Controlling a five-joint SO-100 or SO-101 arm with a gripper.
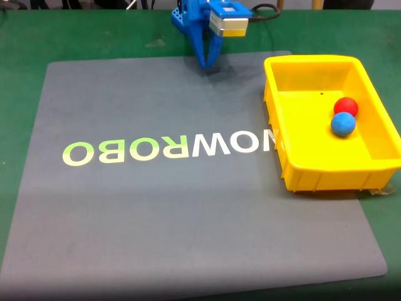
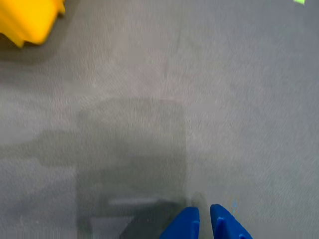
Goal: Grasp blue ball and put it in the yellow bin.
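Green worktop (image 1: 19,37) under a grey mat (image 1: 156,213), "NOWROBO"-style lettering (image 1: 169,149) printed mirrored across the mat in the fixed view.

Yellow bin (image 1: 313,172) at right in the fixed view, sitting partly on the mat's right edge, partly over the green. Blue ball (image 1: 343,123) inside the bin, resting on its floor toward the right wall. Red ball (image 1: 346,106) also inside, just behind the blue one and touching it or very nearly so.

Blue gripper (image 1: 207,63) at top centre of the fixed view, pointing down, tips at or just above the mat near its far edge, well apart from the bin. Nothing held. Fingers narrow: thin gap only, seen in the wrist view where the two blue tips (image 2: 204,226) poke in from the bottom edge. White-and-yellow block (image 1: 229,24) mounted on the arm above the fingers.

Wrist view: bare grey mat (image 2: 159,99), arm shadow across the middle, bin corner (image 2: 30,20) at top left.
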